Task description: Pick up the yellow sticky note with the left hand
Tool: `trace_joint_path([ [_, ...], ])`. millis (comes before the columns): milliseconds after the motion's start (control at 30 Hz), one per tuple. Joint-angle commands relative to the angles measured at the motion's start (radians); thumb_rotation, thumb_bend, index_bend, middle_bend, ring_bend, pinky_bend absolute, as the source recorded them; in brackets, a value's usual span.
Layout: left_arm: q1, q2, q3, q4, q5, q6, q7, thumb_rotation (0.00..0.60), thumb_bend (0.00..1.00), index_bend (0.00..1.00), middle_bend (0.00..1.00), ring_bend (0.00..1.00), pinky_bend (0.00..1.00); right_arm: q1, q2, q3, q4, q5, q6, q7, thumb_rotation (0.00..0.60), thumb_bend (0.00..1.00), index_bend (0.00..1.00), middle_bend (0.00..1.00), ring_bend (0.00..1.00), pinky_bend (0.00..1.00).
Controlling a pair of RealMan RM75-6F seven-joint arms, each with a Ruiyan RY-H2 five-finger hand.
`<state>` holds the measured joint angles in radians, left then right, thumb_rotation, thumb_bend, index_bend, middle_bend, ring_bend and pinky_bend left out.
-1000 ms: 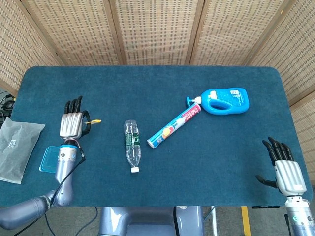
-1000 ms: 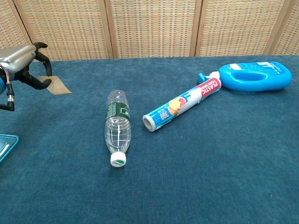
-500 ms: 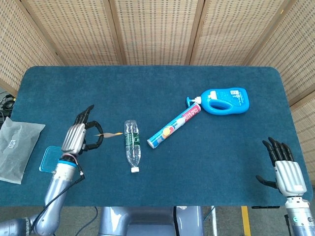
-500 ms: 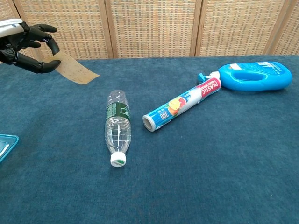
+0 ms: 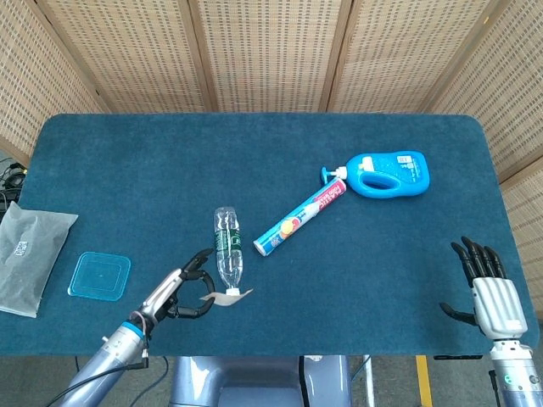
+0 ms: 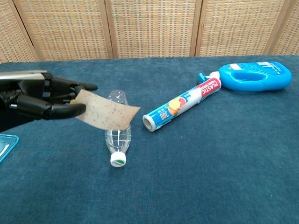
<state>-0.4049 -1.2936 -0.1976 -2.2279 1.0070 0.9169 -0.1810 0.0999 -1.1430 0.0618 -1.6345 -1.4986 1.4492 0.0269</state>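
head view: my left hand pinches the sticky note above the table, just beside the bottle; my right hand rests with fingers apart, holding nothing. chest view: the note covers the bottle's middle.

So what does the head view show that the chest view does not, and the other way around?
Only the head view shows the right hand, open and empty, the grey bag and the whole blue lid. Only the chest view shows the sticky note's broad speckled face. Both show the left hand pinching the note, the water bottle, the plastic wrap roll and the blue detergent bottle.
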Motion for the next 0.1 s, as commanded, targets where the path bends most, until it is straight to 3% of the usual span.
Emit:
trace_joint_path([
  [33,0.004,-0.004,0.026,0.008,0.028,0.002,-0.004,0.600,0.62,0.62,0.00,0.00,0.00,0.000,0.000,0.000,0.000,0.000,0.000,-0.001,0.600,0.00,0.00,0.00,0.00,0.00],
  [100,0.005,-0.012,0.034,0.012,0.035,0.009,-0.004,0.600,0.62,0.62,0.00,0.00,0.00,-0.001,0.000,-0.001,0.000,-0.003,0.002,0.000,0.600,0.00,0.00,0.00,0.00,0.00],
])
